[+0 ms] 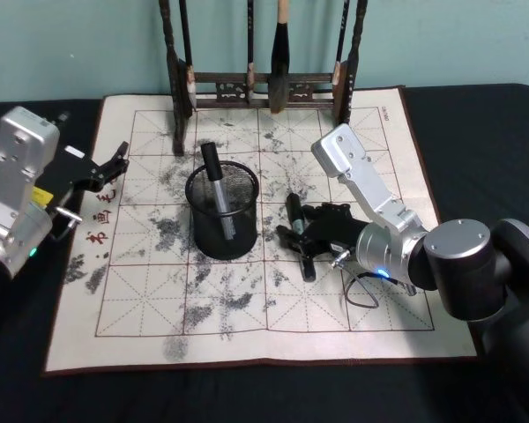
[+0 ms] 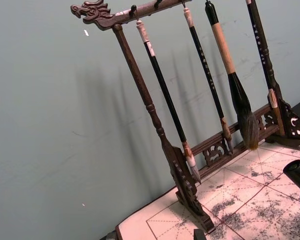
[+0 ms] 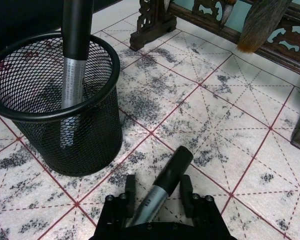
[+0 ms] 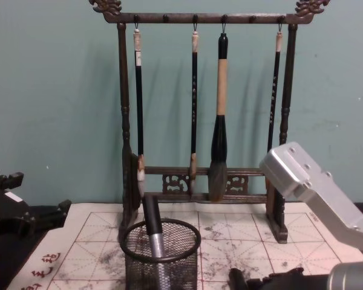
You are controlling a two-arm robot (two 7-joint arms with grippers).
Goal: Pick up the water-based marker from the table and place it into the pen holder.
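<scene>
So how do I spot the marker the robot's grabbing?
Find the white mat with red grid lines, the left gripper parked at its left edge, then the black mesh pen holder near its middle. Just right of it, a black-capped marker sits in the right gripper; its twin stands inside the holder.

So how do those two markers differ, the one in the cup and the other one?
The stowed marker stands nearly upright, cap up, inside the pen holder; the other marker lies low along the mat at the right end effector. One is placed, the other not yet. Both have black caps and silver barrels.
</scene>
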